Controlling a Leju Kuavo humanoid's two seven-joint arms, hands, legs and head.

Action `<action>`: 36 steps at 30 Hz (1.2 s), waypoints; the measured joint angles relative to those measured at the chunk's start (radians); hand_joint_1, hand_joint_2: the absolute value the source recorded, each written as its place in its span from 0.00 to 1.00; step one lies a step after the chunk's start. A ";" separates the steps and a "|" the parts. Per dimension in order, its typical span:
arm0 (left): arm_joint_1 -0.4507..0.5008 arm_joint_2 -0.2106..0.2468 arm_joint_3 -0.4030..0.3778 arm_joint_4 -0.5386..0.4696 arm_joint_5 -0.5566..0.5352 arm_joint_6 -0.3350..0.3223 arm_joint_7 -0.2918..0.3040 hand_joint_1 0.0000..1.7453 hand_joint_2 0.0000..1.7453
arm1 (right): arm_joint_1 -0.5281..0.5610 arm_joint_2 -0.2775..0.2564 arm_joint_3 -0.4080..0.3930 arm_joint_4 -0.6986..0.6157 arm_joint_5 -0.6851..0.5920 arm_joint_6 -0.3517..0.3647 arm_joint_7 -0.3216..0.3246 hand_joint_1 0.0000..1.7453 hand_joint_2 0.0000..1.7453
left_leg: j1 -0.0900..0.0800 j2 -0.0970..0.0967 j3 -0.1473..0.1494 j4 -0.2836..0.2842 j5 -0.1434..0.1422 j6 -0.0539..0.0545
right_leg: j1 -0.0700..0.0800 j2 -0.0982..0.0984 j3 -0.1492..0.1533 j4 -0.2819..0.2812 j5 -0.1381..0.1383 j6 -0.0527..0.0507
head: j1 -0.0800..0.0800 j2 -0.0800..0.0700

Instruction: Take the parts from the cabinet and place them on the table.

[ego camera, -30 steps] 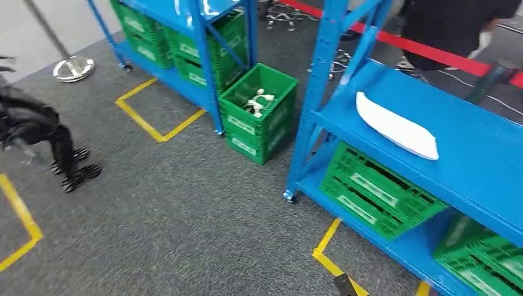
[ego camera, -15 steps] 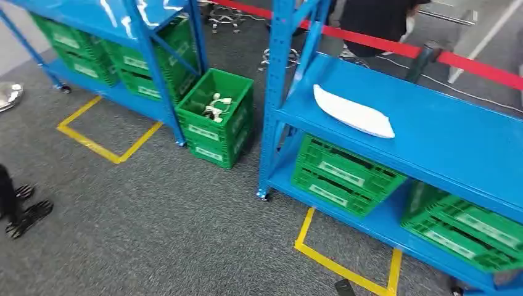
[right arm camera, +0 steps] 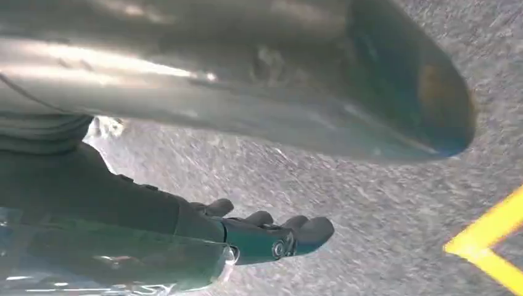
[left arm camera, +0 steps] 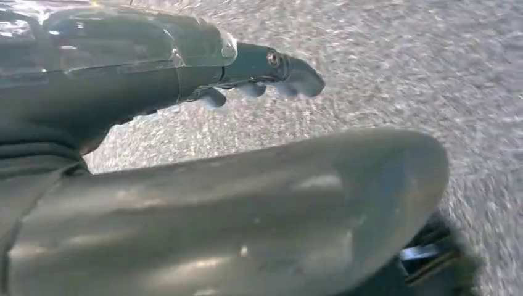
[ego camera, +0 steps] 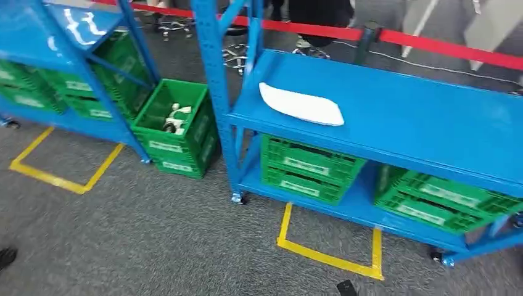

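Observation:
A long white part point(ego camera: 301, 105) lies flat on the upper shelf of the blue cabinet rack point(ego camera: 419, 117), near its left post. Small white parts point(ego camera: 174, 118) sit inside an open green crate point(ego camera: 185, 98) on the floor between the two racks. My left hand point(left arm camera: 203, 185) hangs over the grey carpet and holds nothing, its fingers point(left arm camera: 271, 65) stretched out apart from the thumb. My right hand point(right arm camera: 247, 92) also hangs over the carpet and holds nothing, its fingers point(right arm camera: 277, 237) held away from the thumb.
Green crates point(ego camera: 308, 166) point(ego camera: 432, 197) fill the rack's lower shelf. A second blue rack point(ego camera: 68, 55) with more green crates stands to the left. Yellow tape squares point(ego camera: 327, 256) point(ego camera: 58, 179) mark the carpet. A red barrier band point(ego camera: 432, 46) runs behind, with a person point(ego camera: 317, 12) beyond it.
The whole picture has shifted: the camera has turned right, bringing the rack with the white part to the centre. The dark shape at the left edge has slid mostly out of sight.

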 joint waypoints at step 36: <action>-0.016 -0.009 -0.023 -0.001 -0.025 -0.003 0.013 0.00 0.00 | 0.002 -0.013 -0.006 0.017 0.043 0.074 0.034 0.00 0.00 | -0.004 -0.012 0.090 -0.276 0.170 0.018 | 0.004 0.022 0.022 0.021 -0.035 0.029 | -0.023 0.000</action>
